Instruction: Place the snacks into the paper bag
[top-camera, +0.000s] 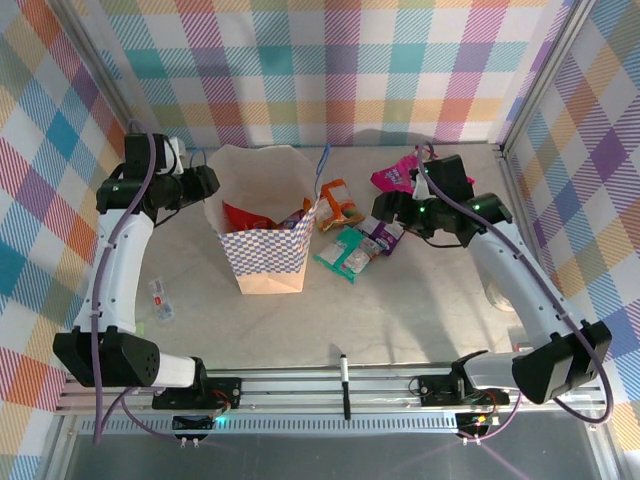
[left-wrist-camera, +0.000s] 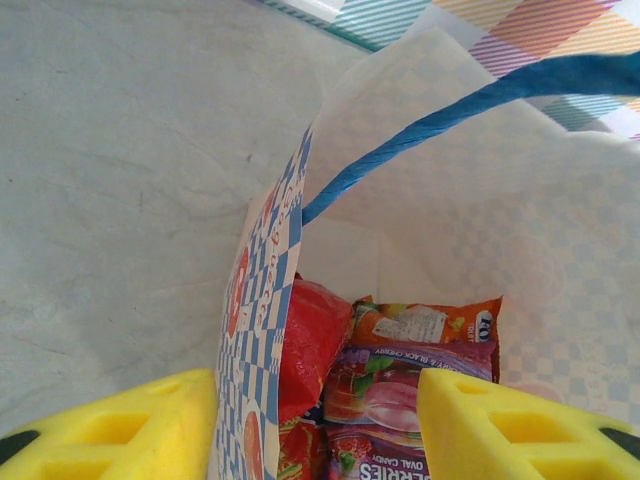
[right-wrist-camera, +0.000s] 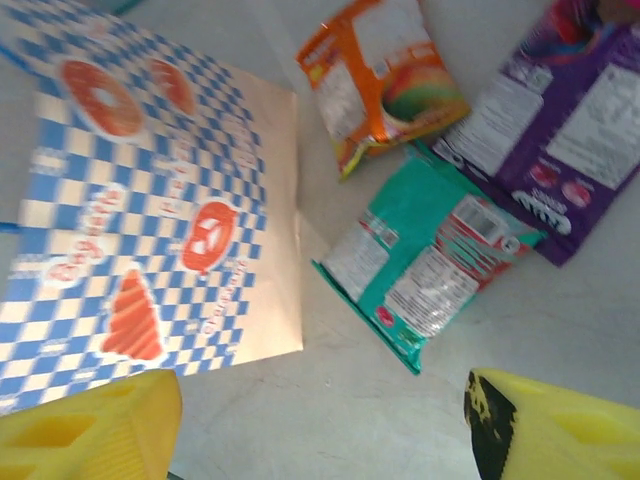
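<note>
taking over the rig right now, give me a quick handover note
Left gripper: open, holding nothing, its fingers either side of the left wall of the paper bag at the rim.
Right gripper: open and empty, above the table to the right of the bag.
Done: at least three snacks are in the upright bag: red packet, bagged purple packet, bagged orange packet.
Left: four on the table to the right of the bag: the teal one, table orange packet, table purple packet and pink packet, farthest back.
</note>
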